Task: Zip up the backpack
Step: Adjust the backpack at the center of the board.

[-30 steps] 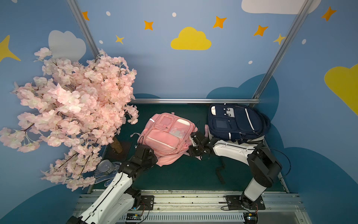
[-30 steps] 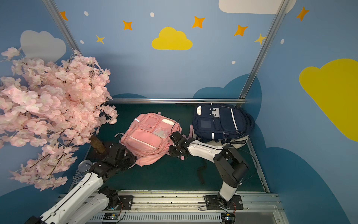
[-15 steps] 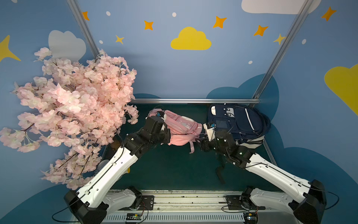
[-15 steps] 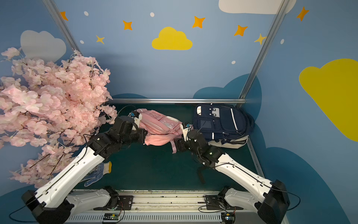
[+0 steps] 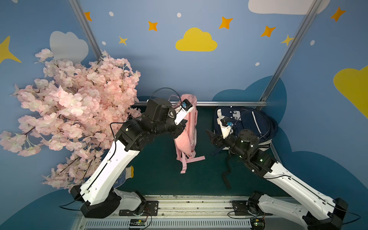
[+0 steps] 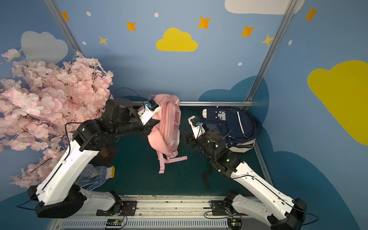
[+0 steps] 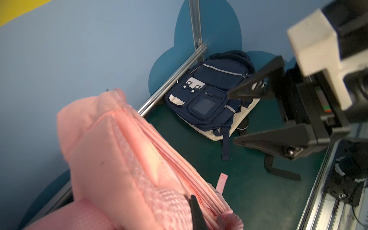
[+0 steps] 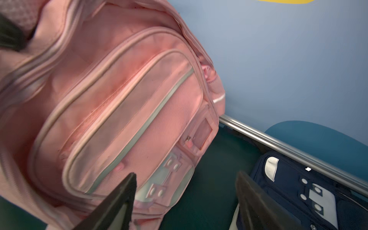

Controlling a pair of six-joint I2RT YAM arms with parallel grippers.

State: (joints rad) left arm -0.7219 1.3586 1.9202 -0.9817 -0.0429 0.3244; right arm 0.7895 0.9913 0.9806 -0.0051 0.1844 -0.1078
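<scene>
Pink is a big part of what my feeds show right now. The pink fabric backpack hangs near the back rail of the cell, in the middle, with its loose straps trailing down onto the dark green floor mat. The left gripper is pinched tight on the side of the pack facing the left arm and holds it up. In the left wrist view one black finger presses into the pink cloth right by a zipper line. I can't tell from any view whether that zipper is fully closed.

The right gripper has its jaws spread wide with nothing between them. It sits just beside the pack's front face, pointing at it with a gap, so no contact. In the right wrist view one finger shows against the front of the pack and the other against a navy one.

A navy blue backpack lies flat in the back right corner, behind the right wrist. An artificial pink blossom tree fills the left side, and a blue knit glove lies under the left arm.
</scene>
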